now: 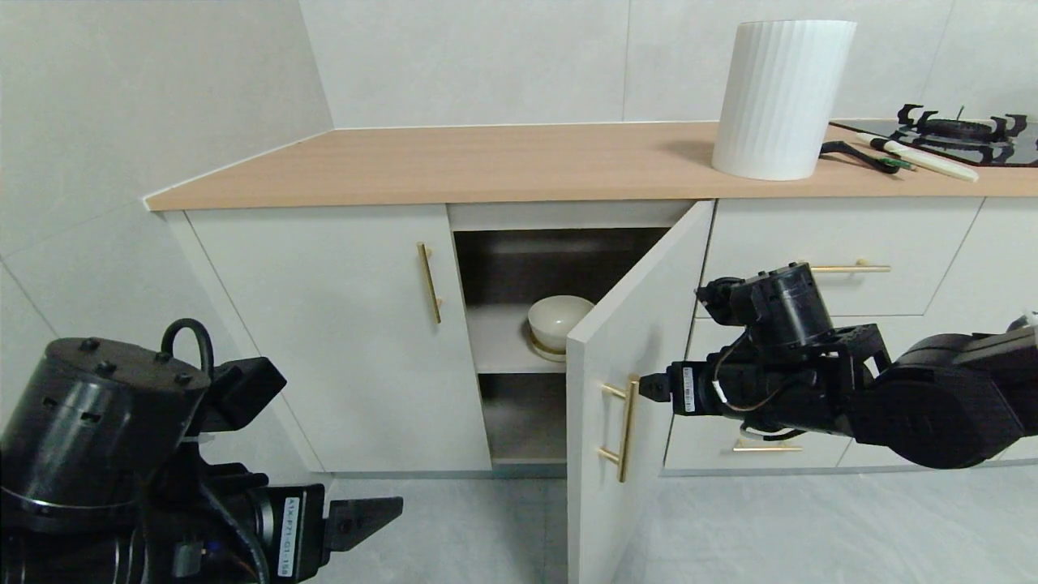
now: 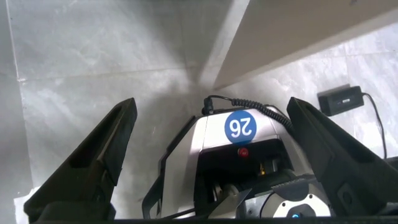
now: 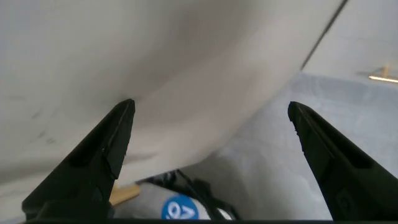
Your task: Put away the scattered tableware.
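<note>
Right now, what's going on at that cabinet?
The door stands open, with a bowl on the upper shelf inside. The right gripper is open beside the door's handle, gripping nothing. The left gripper hangs open low over the floor, empty.

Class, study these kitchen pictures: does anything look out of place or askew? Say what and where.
One cabinet door stands open, the right gripper at its gold handle, with a bowl on the shelf inside. Loose utensils lie on the countertop beside the stove. Nothing looks spilled or broken.
</note>
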{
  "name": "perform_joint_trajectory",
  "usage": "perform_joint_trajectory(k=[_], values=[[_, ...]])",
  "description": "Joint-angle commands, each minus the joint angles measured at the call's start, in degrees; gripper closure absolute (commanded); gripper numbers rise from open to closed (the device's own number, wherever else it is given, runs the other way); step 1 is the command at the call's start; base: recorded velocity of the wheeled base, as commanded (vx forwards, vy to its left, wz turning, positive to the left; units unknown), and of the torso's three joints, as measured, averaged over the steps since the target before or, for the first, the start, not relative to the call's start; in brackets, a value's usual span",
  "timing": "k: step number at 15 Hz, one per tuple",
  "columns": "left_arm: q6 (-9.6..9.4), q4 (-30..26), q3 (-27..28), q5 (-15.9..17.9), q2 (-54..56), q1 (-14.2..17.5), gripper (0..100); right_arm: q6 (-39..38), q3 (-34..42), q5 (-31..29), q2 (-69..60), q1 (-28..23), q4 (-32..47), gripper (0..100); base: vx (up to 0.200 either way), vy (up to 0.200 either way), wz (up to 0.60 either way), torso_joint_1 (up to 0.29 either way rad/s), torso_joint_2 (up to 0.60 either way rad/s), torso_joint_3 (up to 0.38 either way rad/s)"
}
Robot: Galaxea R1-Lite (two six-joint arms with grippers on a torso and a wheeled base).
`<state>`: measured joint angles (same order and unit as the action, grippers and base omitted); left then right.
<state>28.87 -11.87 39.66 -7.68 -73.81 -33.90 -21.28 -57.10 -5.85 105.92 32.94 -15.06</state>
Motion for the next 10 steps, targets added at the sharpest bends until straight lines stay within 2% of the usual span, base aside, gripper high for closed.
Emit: perform_joint_trajectory(k=[1,2,4,9,10], values=[[-0.04,0.01,-0.02,-0.05,0.07,-0.02,0,-0.34,-0.03,-0.04,2.18,0.02,-1.03,0,0.000,0.000,0.00,0.000,0.00,0.000],[-0.74,0.01,-0.02,-0.14,0.16,-0.02,0,-0.69,-0.03,-0.21,2.80,0.02,-1.82,0,0.000,0.000,0.00,0.000,0.00,0.000],[-0.92,0.01,0.07,-1.28,-0.10,0.33,0,-2.53,-0.03,-0.92,4.20,0.02,-5.16,0,0.000,0.000,0.00,0.000,0.00,0.000],[-0.92,0.01,-0.02,-1.64,-0.45,0.33,0,-3.41,-0.03,-2.32,7.19,0.02,-9.20,0,0.200,0.000,0.00,0.000,0.00,0.001],[-0.92,0.01,-0.02,-1.64,-0.54,0.33,0,-3.85,-0.12,-2.41,7.10,0.11,-9.20,0,0.000,0.000,0.00,0.000,0.00,0.000]])
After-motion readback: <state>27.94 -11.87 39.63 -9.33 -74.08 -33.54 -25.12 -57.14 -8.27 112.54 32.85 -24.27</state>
